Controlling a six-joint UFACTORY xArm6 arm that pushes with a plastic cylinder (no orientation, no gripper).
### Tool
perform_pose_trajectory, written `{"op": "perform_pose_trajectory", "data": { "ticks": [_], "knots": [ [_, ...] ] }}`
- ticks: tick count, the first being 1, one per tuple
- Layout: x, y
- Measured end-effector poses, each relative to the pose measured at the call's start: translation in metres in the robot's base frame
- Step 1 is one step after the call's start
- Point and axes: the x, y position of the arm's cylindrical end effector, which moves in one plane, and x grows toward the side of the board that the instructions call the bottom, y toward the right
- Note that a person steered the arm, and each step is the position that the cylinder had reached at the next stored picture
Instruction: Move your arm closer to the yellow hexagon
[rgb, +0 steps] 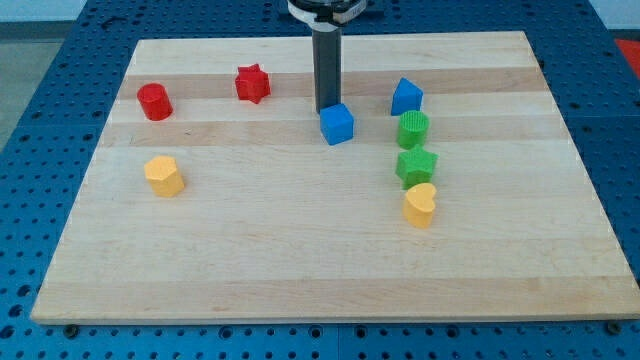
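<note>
Camera view. The wooden board (330, 250) lies on a blue perforated table (40, 60). The yellow hexagon (163, 176) sits at the left, roughly mid-depth, with the red cylinder (155, 102) beyond it at far left and the red star (252, 83) further right along the far edge. My tip (326, 110) stands near the far centre, directly behind the blue cube (337, 124) and touching or almost touching its far side; the exact contact cannot be resolved. At the right, a column runs from far to near: blue triangular block (406, 97), green cylinder (413, 130), green star (416, 166), yellow heart (420, 205).

Hazards. The tip is well apart from the yellow hexagon. A travel path that starts toward the near side would likely push the blue cube ahead of the rod and displace it. A path angled too far toward the far edge would risk striking the red star or the red cylinder. Overshoot at the end of travel would shove the target block itself instead of merely approaching it.

End effector. The arm carries no gripper; the rod has no jaws, holds nothing, and at most rests against the blue cube.
</note>
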Motion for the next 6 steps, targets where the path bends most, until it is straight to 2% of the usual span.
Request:
{"op": "perform_pose_trajectory", "data": {
  "ticks": [4,5,6],
  "knots": [
    [0.014,0.0],
    [0.008,-0.013],
    [0.003,-0.053]
  ]
}}
